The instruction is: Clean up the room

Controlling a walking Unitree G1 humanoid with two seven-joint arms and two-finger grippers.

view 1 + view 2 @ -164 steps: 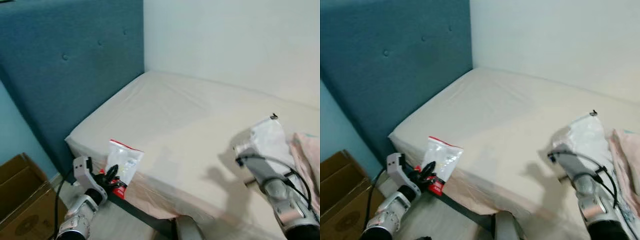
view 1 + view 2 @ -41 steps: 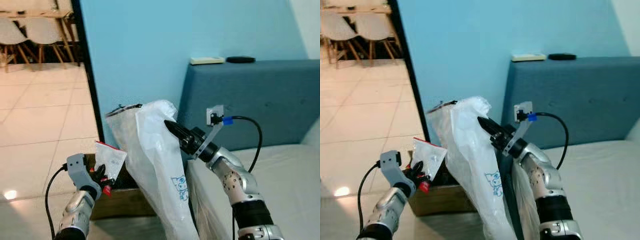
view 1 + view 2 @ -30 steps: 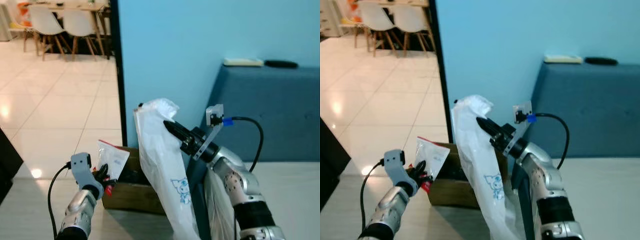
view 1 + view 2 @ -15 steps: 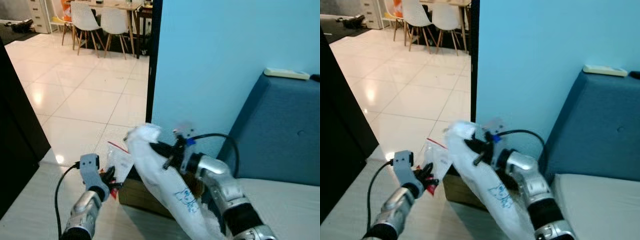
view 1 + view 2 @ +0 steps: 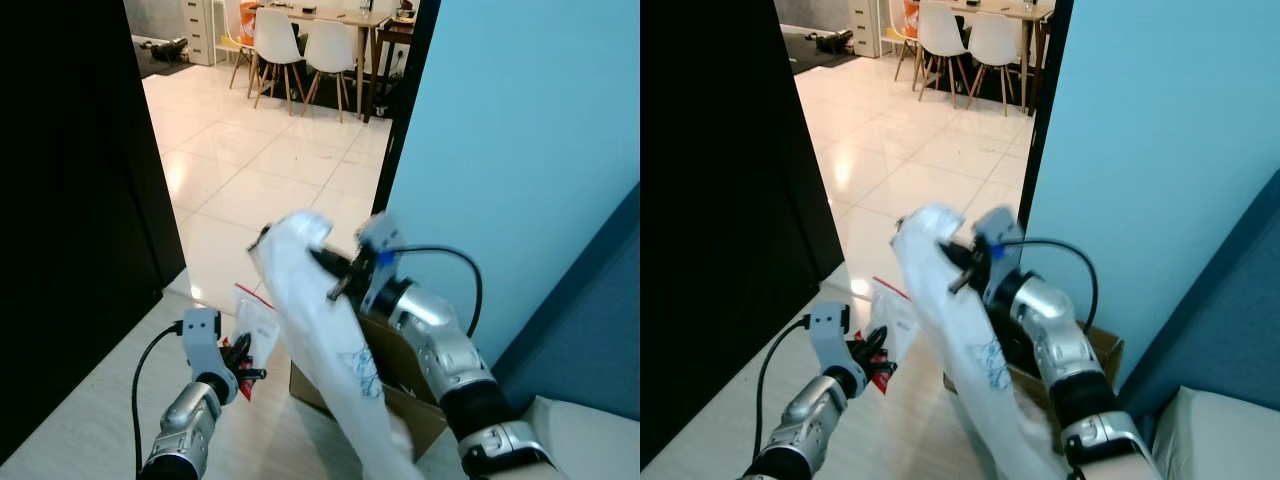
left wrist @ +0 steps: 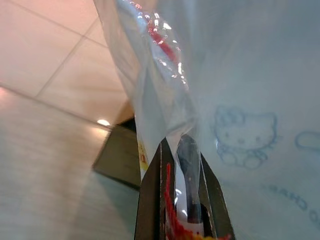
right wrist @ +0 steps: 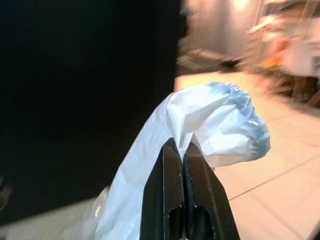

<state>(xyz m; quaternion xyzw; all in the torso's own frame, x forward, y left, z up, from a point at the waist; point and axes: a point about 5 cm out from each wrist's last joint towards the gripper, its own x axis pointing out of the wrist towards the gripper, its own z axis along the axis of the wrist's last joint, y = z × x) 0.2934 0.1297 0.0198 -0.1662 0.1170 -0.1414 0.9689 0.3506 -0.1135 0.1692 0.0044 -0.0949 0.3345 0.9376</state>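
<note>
My right gripper point(image 5: 322, 262) is shut on the bunched top of a long white plastic bag point(image 5: 325, 350) with a blue cartoon print, which hangs down past the arm. In the right wrist view the black fingers point(image 7: 172, 200) pinch the bag's crumpled top point(image 7: 215, 120). Lower left, my left gripper point(image 5: 243, 357) is shut on a small clear zip pouch with red trim point(image 5: 255, 320), held up at about knee height. The left wrist view shows the same clear pouch point(image 6: 160, 80) clamped between the fingers point(image 6: 187, 190), with the white bag close behind it.
An open cardboard box point(image 5: 400, 375) sits on the floor behind the bag, against a light blue wall point(image 5: 520, 150). A dark wall or door point(image 5: 70, 200) stands at left. Ahead, a doorway opens onto glossy tiled floor point(image 5: 250, 170) with white chairs point(image 5: 300, 50) and a table. The blue headboard point(image 5: 1240, 330) is at right.
The view has swung from the bed to the doorway, and the box now sits behind the bag. Both grippers keep their hold; the right arm holds the bag higher.
</note>
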